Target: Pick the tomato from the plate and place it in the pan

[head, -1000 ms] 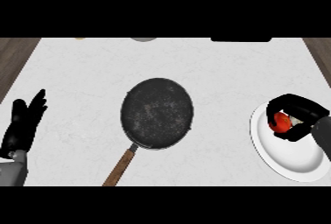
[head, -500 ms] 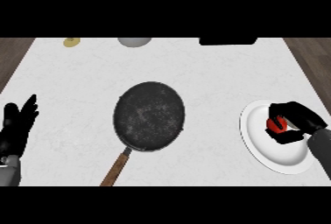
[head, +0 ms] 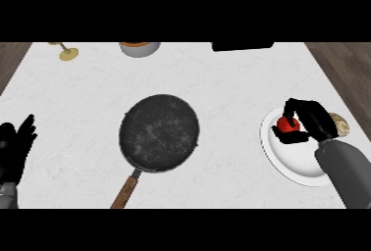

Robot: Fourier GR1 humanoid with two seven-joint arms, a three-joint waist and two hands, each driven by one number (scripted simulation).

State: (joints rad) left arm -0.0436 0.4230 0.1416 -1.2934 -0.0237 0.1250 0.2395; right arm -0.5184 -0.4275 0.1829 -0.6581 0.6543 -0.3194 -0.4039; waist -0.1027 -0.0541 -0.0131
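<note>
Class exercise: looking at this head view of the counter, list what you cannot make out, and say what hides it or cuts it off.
- Red tomato: mostly hidden by the black right hand curled round it; whether it has left the white round plate is unclear.
- Tan round object beyond the plate: partly behind the hand, unidentifiable.
- Grey bowl, gold stemmed object and black object: cut off by the top edge.
- Black left hand: cut off by the left edge.

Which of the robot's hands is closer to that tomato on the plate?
The right hand: its fingers curl round the tomato over the plate. The left hand rests open at the counter's far left edge, left of the pan.
</note>
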